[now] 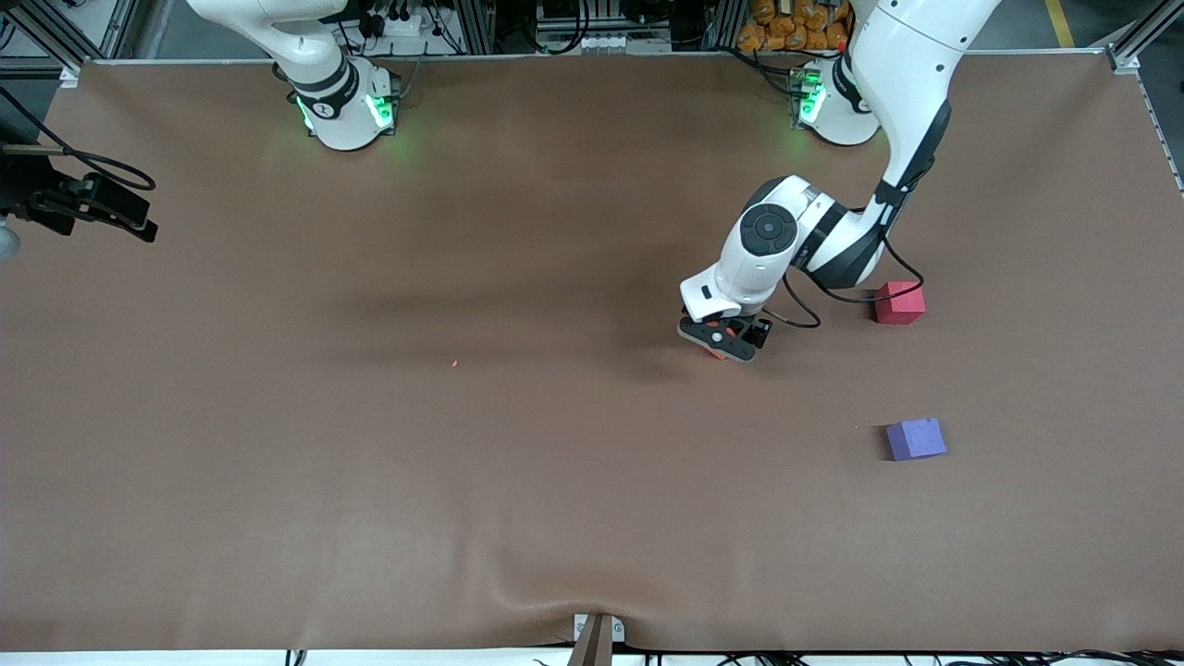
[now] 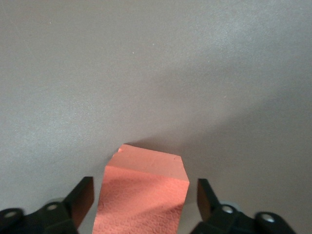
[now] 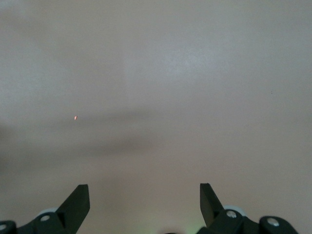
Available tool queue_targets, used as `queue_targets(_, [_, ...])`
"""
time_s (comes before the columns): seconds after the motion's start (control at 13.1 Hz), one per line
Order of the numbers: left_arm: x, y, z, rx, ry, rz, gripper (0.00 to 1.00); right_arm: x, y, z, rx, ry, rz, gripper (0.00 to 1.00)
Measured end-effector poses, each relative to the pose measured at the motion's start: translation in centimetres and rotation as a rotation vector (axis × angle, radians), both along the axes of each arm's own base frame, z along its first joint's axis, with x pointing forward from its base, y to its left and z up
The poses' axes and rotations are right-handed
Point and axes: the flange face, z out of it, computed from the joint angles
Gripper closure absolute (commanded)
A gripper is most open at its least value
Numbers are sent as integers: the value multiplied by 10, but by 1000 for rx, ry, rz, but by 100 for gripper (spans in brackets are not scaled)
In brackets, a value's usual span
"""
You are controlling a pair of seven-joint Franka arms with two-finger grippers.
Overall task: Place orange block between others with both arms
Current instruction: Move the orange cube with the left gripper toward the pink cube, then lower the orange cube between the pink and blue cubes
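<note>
The orange block [image 2: 144, 195] sits on the brown table, with my left gripper [image 2: 145, 192] lowered around it. Its two black fingers stand on either side of the block, a thin gap showing at each side, so the gripper is open. In the front view the left gripper [image 1: 726, 340] hides nearly all of the orange block [image 1: 714, 352]. The red-pink cube [image 1: 899, 302] lies toward the left arm's end, next to the arm's cable. The purple-blue cube [image 1: 916, 438] lies nearer the front camera than the red-pink one. My right gripper [image 3: 145, 192] hangs open over bare table.
A tiny orange crumb [image 1: 455, 363] lies mid-table, also seen as the crumb [image 3: 75, 118] in the right wrist view. A black gripper juts in at the right arm's end. The table edge [image 1: 592, 647] runs along the front.
</note>
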Motion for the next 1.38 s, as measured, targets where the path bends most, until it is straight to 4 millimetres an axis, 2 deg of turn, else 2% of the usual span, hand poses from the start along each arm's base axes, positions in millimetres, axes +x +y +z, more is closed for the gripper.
queue_targets(0.23, [1,0,2,-2,-4,0,73,2,2,-4,-1,6,4,0])
queue_targets(0.53, [7,3,10,-11,-23,8,76,7,14,-12,-2,22,25,0])
queue_targets(0.69, [14,10,28,0,-34,25,80,7,22,-13,-2,24,39,0])
queue_targets(0.84, [26,33,57,28,-44,66,82,7,27,-15,-3,26,48,0])
queue_targets(1.07, [44,77,94,49,-53,161,83,9,29,-17,-3,31,50,0])
queue_targets(1.22, [58,118,110,46,-49,253,83,9,29,-18,-3,34,50,0])
queue_targets(1.38, [69,159,116,58,-38,328,83,9,28,-18,-4,35,49,0])
